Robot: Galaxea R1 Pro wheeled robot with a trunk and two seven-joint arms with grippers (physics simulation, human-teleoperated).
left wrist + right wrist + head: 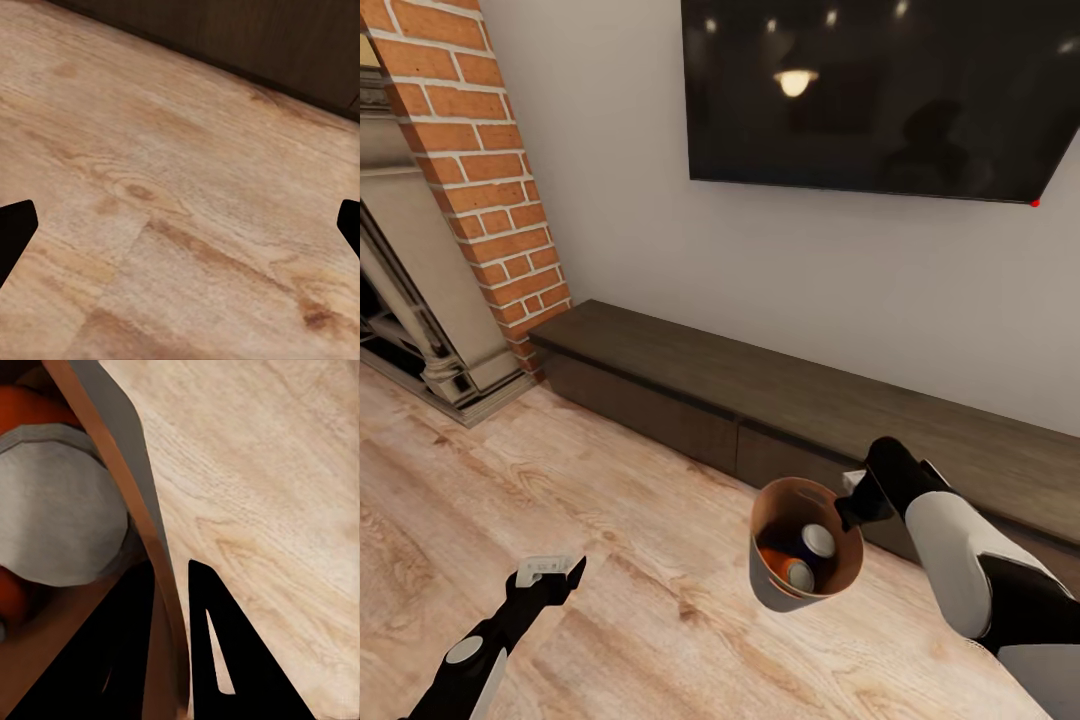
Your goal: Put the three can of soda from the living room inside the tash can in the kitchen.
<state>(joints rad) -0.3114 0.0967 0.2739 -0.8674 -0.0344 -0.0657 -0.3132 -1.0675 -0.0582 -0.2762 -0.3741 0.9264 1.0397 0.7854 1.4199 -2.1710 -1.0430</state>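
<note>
The bin [805, 545] hangs in the air over the wood floor [560, 500], just in front of the long dark cabinet [760, 390], pinched at its rim by the right tool [857, 505]; in the right wrist view the two fingers [202, 660] sit one inside and one outside the thin wall [154, 540], clenched on it. Inside lie cans [803, 558]: two grey tops and orange bodies show in the head view, and whether a third lies under them I cannot tell. The bin looks like light, thin card that may flex or crease at a rim pinch, and with loose cans rolling inside the load will likely shift and tip it, so a level, slow carry seems wise; a hold from below would probably be firmer. The cans themselves look stiff and smooth, likely slippery. The left tool [547, 570] is released, its fingers apart over bare floor, holding nothing. No brand, label or writing can be read on bin or cans.
</note>
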